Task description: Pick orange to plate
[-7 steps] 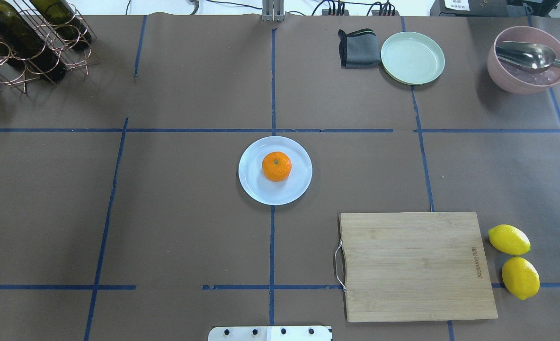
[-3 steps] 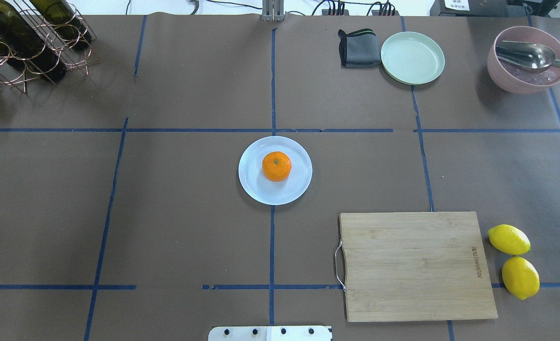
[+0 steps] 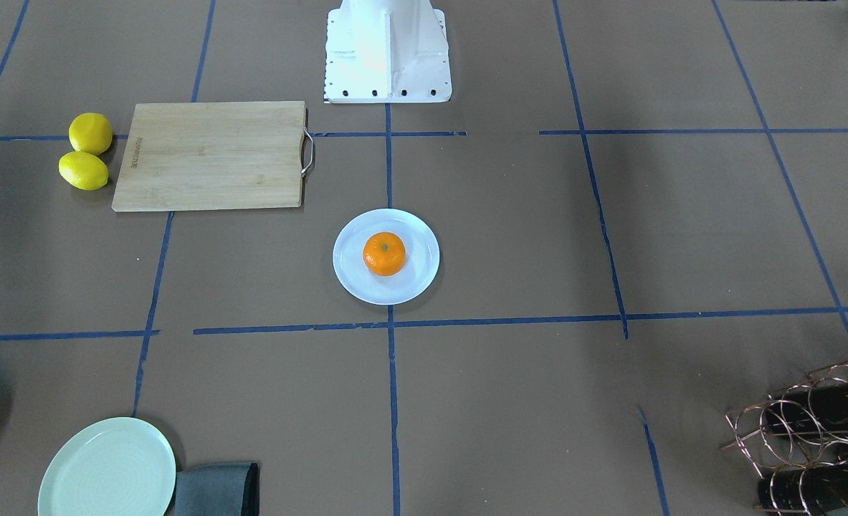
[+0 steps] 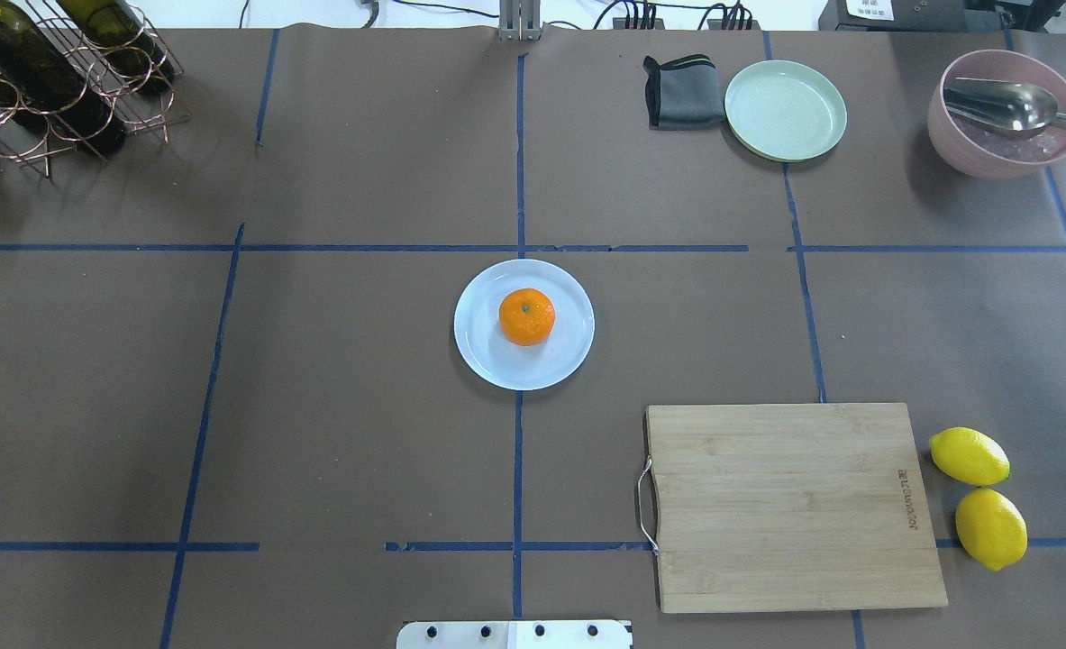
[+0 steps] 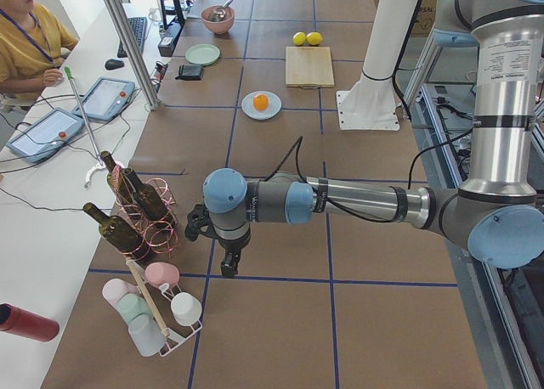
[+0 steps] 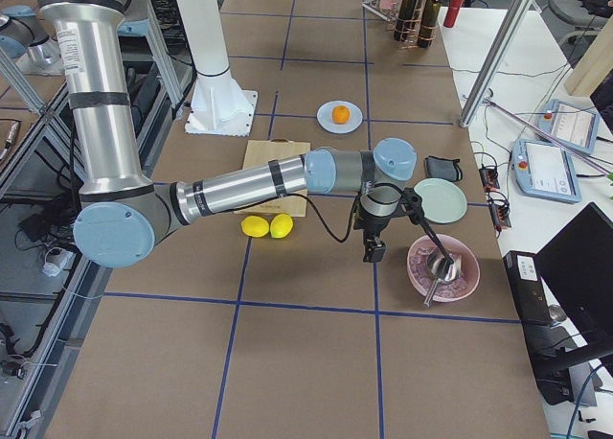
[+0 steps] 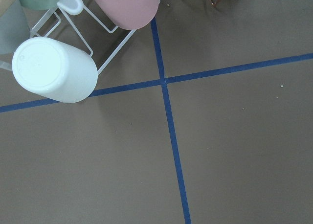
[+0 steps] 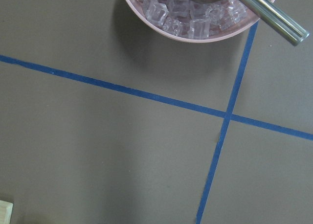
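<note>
The orange (image 4: 525, 316) sits in the middle of the white plate (image 4: 487, 359) at the table's centre; the front-facing view shows the same orange (image 3: 384, 254) on the plate (image 3: 353, 276). Neither gripper is near them. In the exterior left view my left gripper (image 5: 228, 270) hangs over the table's far left end beside the racks. In the exterior right view my right gripper (image 6: 370, 255) hangs near the pink bowl. Both grippers appear only in these side views, so I cannot tell whether they are open or shut.
A wooden cutting board (image 4: 789, 505) lies front right with two lemons (image 4: 970, 455) beside it. A pale green plate (image 4: 785, 110), grey cloth (image 4: 681, 92) and pink bowl (image 4: 1006, 144) of ice with a ladle stand at the back right. A bottle rack (image 4: 55, 72) stands back left, a cup rack (image 5: 153, 312) beyond it.
</note>
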